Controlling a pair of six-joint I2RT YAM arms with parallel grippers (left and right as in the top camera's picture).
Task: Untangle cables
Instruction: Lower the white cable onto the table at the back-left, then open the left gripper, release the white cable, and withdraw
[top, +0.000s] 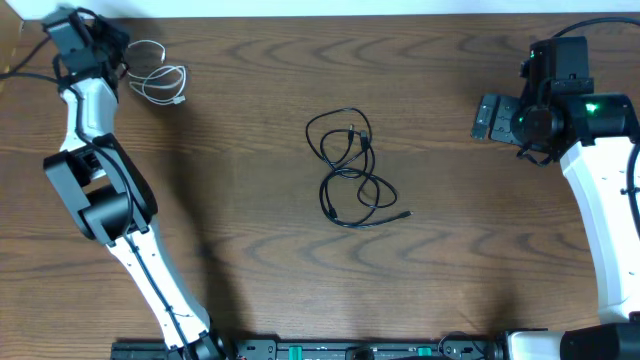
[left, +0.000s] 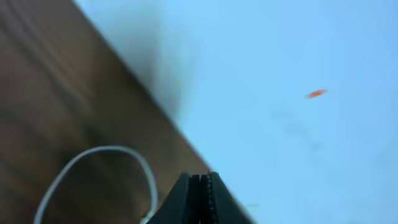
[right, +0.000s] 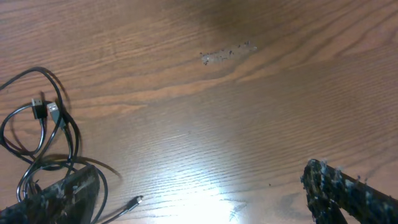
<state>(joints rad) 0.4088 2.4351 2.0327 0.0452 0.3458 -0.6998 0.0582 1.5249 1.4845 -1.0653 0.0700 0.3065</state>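
Observation:
A tangle of black cables lies looped at the middle of the table, with a plug end sticking out to the right. A white cable lies coiled at the far left corner. My left gripper is just beside the white coil. In the left wrist view its jaws are shut at the table's edge, with a white cable loop running close past the left finger. My right gripper is open and empty, right of the black tangle. The right wrist view shows the black cables at the left.
The table's far edge runs right by the left gripper, with a pale blue surface beyond it. A small scuffed patch marks the wood. Both arm bases stand at the near edge.

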